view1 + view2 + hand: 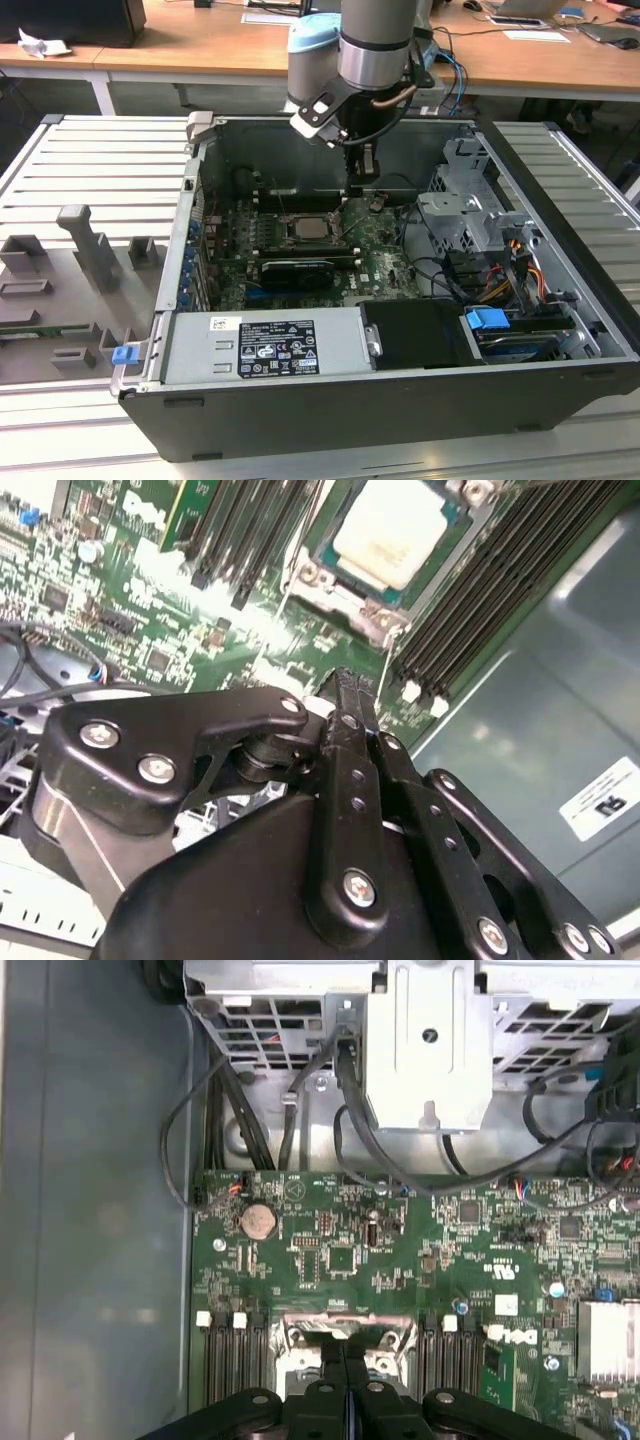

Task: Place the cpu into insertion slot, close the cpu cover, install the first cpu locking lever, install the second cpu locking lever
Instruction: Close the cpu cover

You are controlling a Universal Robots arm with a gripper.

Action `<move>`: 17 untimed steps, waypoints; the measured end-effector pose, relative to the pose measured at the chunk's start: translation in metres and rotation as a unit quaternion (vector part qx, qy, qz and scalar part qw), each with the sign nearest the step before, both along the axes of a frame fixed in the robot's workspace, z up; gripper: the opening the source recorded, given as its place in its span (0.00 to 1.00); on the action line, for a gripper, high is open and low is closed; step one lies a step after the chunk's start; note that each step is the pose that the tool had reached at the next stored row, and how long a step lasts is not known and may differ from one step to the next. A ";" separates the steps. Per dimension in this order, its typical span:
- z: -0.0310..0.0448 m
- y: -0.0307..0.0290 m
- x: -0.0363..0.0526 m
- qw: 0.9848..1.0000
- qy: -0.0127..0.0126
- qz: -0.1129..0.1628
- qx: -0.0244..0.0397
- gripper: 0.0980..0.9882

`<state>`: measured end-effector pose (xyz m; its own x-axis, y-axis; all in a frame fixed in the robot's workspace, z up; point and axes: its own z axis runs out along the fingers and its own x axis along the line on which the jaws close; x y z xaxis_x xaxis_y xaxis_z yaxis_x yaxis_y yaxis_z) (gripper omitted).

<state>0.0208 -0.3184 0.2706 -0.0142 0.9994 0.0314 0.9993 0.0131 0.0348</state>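
Note:
The cpu (309, 226) lies flat in the insertion slot (288, 228) on the green board inside the open computer case. Its silver top (395, 530) shows through the window of the cpu cover (350, 595), which lies down around it. My gripper (362, 188) hangs just above the board, a little to the exterior view's right of the slot and behind it. Its black fingers (345, 695) are pressed together with nothing between them. In the first wrist view the gripper (345, 1355) sits over the edge of the slot's metal rim (300, 1332).
Long black memory slots (470, 600) flank the socket. A long black card (296, 272) lies in front of it. A grey drive cage (470, 215) and loose cables (450, 275) stand at the exterior view's right, the power supply (265, 345) at the front. Case walls (190, 200) enclose everything.

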 end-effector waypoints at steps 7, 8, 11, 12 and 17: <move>-0.0015 -0.0001 0.0138 1.000 0.000 0.000 0.000 0.01; -0.0018 0.0000 0.0166 1.000 0.000 0.000 0.000 0.01; -0.0019 0.0000 0.0204 1.000 0.000 0.001 0.000 0.01; -0.0020 0.0000 0.0213 1.000 0.000 0.001 0.000 0.01; -0.0020 0.0000 0.0263 1.000 0.000 0.000 0.000 0.01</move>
<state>0.0472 -0.3185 0.2686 -0.0152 0.9994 0.0314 0.9993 0.0141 0.0348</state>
